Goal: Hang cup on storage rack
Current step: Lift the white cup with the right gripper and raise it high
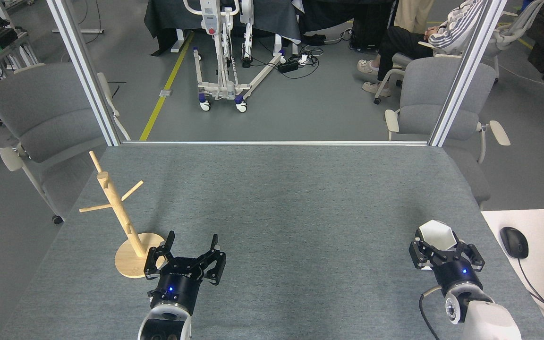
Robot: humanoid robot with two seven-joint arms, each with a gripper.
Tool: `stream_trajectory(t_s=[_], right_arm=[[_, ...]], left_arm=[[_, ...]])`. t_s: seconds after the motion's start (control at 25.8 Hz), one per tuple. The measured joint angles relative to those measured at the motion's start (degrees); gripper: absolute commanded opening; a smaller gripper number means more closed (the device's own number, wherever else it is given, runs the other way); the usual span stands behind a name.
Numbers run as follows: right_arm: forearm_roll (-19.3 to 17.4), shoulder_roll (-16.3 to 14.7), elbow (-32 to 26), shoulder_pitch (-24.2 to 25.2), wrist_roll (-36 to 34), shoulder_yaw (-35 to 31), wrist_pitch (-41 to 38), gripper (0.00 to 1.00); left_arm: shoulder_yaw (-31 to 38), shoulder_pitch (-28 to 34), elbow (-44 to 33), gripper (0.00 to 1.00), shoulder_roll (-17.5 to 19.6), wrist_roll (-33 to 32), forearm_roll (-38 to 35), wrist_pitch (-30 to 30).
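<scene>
Right gripper (443, 251) clasps cup (436, 234) near table's (291, 198) right edge.

One head camera, looking forward and down.
From my head I see the table (281, 198) filling the lower frame, floor and chairs (437, 104) along the top.

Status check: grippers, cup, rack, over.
Left gripper open, empty, beside storage rack. Right gripper shut on cup. Table between them clear.
</scene>
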Motion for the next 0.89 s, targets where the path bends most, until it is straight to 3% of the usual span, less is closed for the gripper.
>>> stream_trajectory(t_s=[0.23, 0.39, 0.58, 0.89], right_arm=[[0.76, -0.46, -1.48, -1.36, 0.25, 0.00, -1.12, 0.00], [0.99, -0.53, -5.15, -3.90, 8.78, -0.35, -1.37, 0.00], [0.99, -0.54, -14.78, -5.53, 23.91, -2.84, 0.15, 0.00], [0.88, 0.65, -30.39, -5.93, 35.66, -5.76, 6.65, 0.00]], left_arm=[[0.00, 0.09, -0.29, 1.00, -0.05, 0.61, 0.00, 0.01], [-0.10, 0.20, -0.44, 0.99, -0.31, 1.82, 0.00, -0.15], [-0.34, 0.66, -0.58, 1.00, -0.23, 3.91, 0.00, -0.58], [-5.51, 1.49, -2.64, 0.99, 0.46, 8.30, -0.58, -4.32]])
